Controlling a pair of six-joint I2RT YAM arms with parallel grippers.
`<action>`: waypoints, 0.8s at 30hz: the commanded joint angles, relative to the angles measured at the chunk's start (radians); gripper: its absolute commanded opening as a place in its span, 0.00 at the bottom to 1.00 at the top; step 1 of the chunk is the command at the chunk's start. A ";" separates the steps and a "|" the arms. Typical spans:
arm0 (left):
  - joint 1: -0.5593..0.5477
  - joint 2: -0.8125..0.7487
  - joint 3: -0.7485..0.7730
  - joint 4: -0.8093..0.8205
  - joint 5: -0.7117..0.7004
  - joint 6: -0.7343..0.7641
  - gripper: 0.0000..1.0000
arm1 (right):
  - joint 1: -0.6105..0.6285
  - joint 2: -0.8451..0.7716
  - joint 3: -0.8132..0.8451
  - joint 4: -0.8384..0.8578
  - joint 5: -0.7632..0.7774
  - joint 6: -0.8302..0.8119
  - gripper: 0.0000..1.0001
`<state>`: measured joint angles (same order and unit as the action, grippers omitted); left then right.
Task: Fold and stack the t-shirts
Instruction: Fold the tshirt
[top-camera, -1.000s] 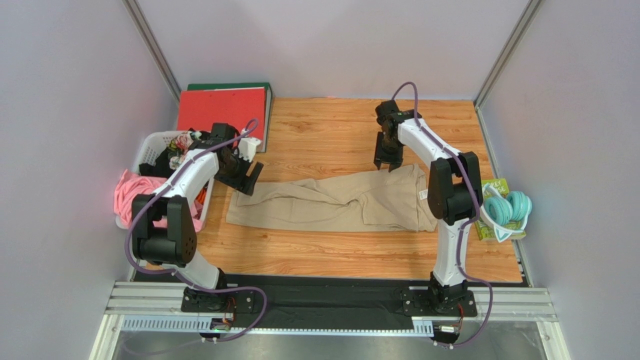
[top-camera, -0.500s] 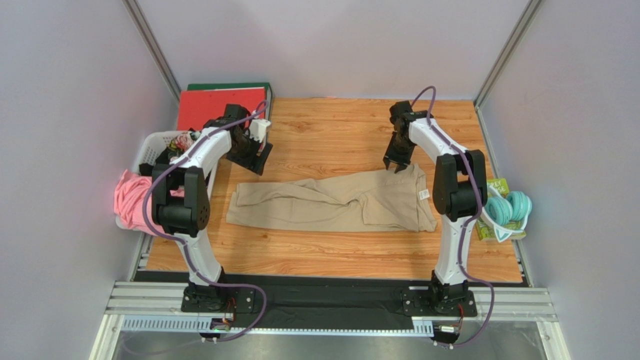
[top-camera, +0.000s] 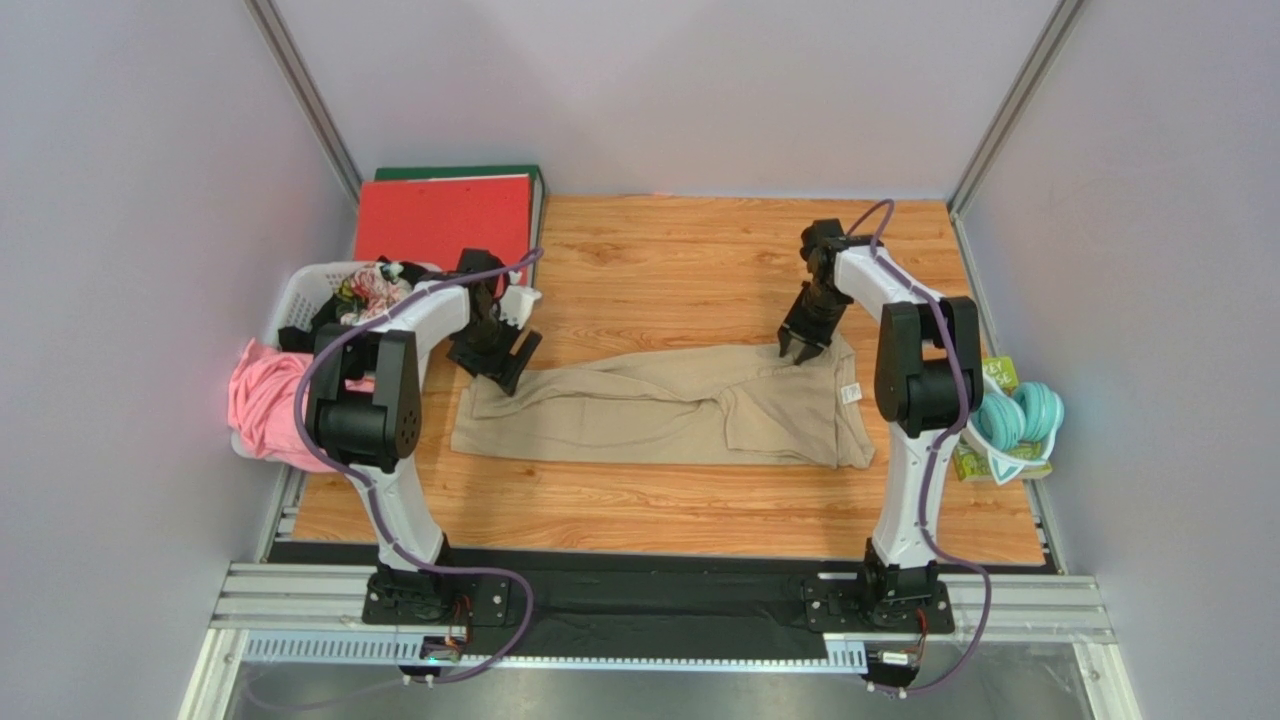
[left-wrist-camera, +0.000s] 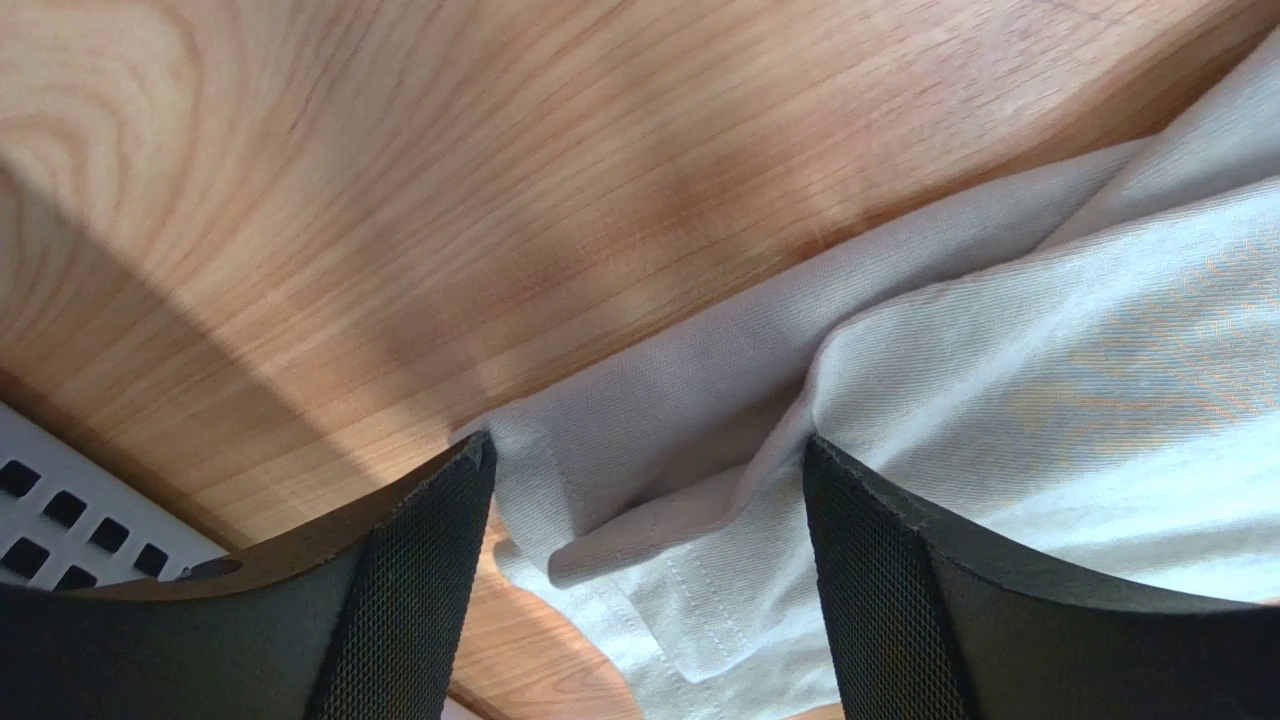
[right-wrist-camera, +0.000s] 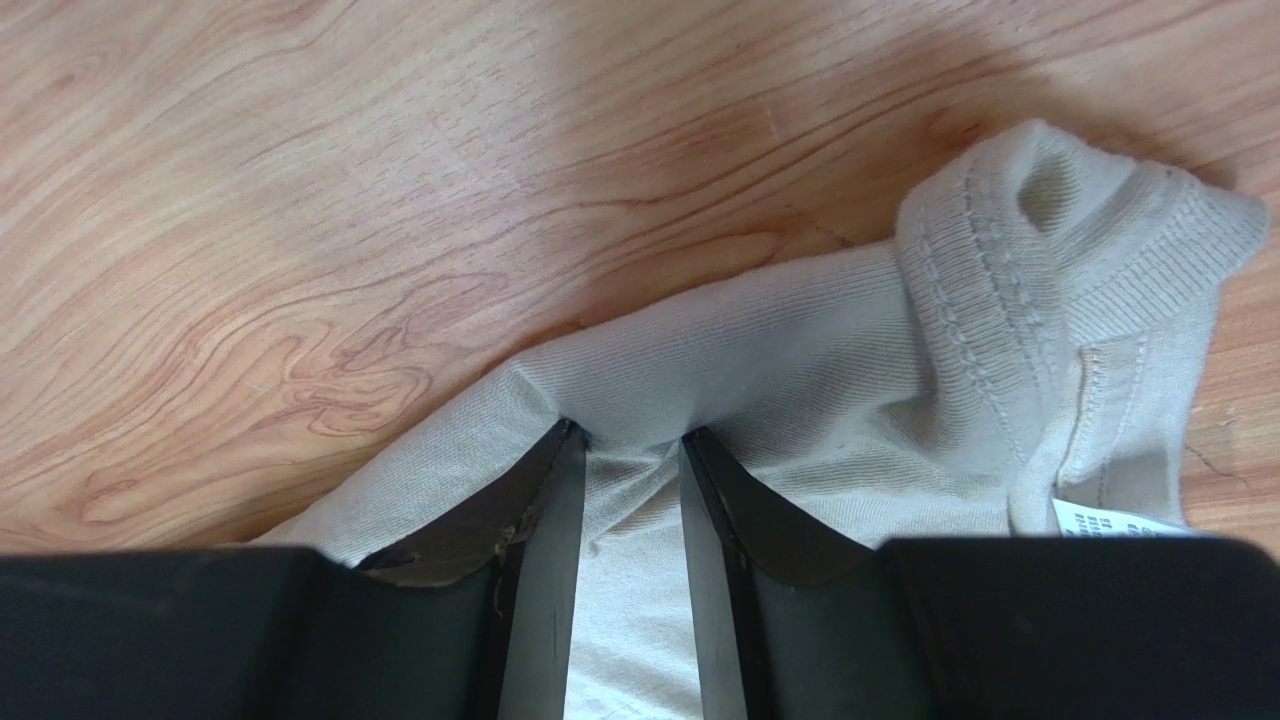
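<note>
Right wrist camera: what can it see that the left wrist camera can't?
Only the right wrist view shows the ribbed collar, a white label and the right claw pinching a fold. Only the left wrist view shows the left claw wide open around a hemmed corner, plus a bit of white basket. Both show the tan t-shirt on the wooden table.
</note>
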<state>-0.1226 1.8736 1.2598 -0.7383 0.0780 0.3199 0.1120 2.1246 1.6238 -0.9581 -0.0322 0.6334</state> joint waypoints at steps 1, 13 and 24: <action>0.015 -0.041 -0.014 0.031 -0.041 0.039 0.81 | -0.021 0.037 -0.015 0.059 -0.026 0.017 0.34; 0.021 -0.053 0.095 -0.021 -0.027 0.021 0.81 | -0.135 0.204 0.246 -0.028 -0.078 -0.009 0.34; -0.029 -0.257 0.059 -0.108 0.153 -0.036 0.82 | -0.164 0.205 0.588 -0.192 -0.028 -0.032 0.42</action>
<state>-0.1215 1.7275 1.3228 -0.7979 0.1272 0.3187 -0.0631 2.3344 2.0823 -1.0809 -0.0795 0.6277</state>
